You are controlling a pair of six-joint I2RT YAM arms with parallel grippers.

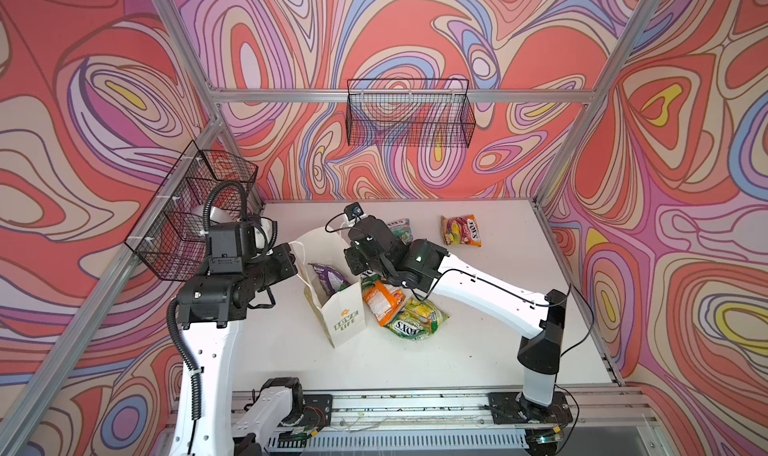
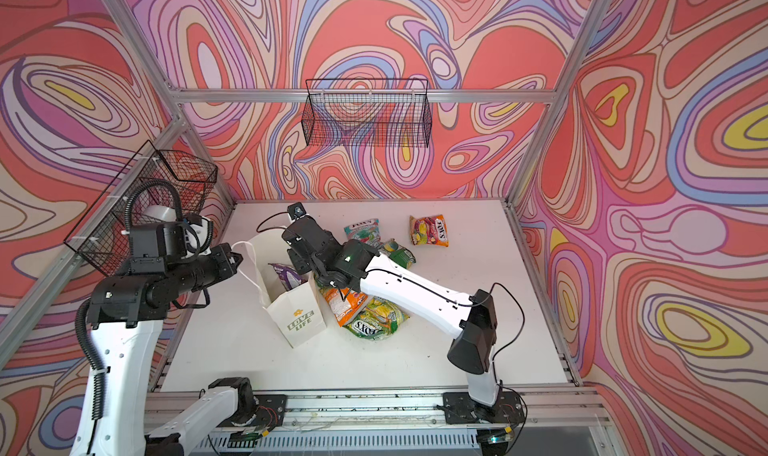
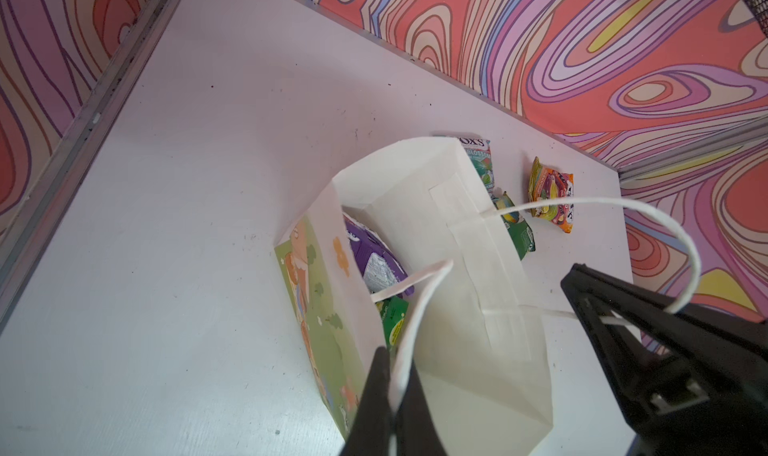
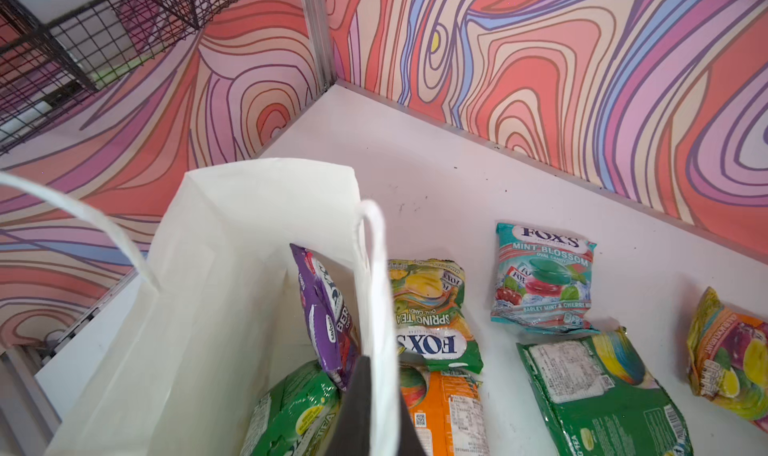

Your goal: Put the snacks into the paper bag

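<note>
Bag (image 1: 347, 321) stands open mid-frame on the bench (image 1: 478, 350), purple and green snacks (image 4: 324, 308) inside. The left gripper (image 3: 395, 366) and right gripper (image 4: 384, 383) each clench a handle (image 4: 377, 267). The right arm (image 1: 478, 283) overhangs some of the loose packets (image 1: 417, 323) right of the bag.

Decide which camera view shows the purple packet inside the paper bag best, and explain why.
The right wrist view: the purple packet stands large and close inside the paper bag, its print visible. The left wrist view shows it partly behind the bag wall and a handle. Both top views show only its small upper part.
</note>
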